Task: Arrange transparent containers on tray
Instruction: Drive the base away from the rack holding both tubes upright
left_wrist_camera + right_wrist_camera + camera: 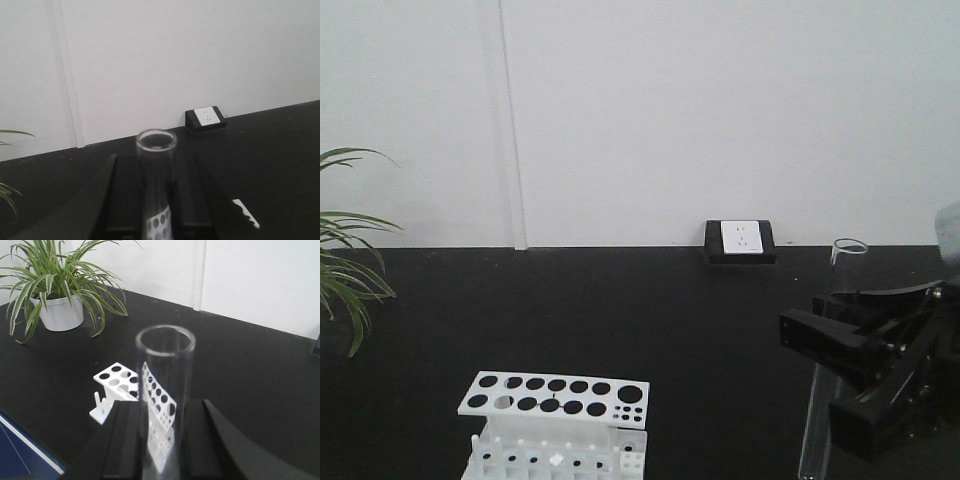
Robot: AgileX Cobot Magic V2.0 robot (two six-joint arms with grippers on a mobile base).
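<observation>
Right hand [820, 365] clamps test tube [840, 270] (front view); left hand [154, 162] grips second tube [156, 192], wrist view only.

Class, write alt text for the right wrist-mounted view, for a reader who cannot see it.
A clear test tube stands upright, close to the camera, between the black fingers of the right end effector. Behind it, a white holed rack sits on a black table, with a potted plant at the far left before a white wall.

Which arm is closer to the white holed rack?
Probably the left: the white rack shows through the tube in the left gripper, just below it. The right gripper stands apart, off to the rack's right.
</observation>
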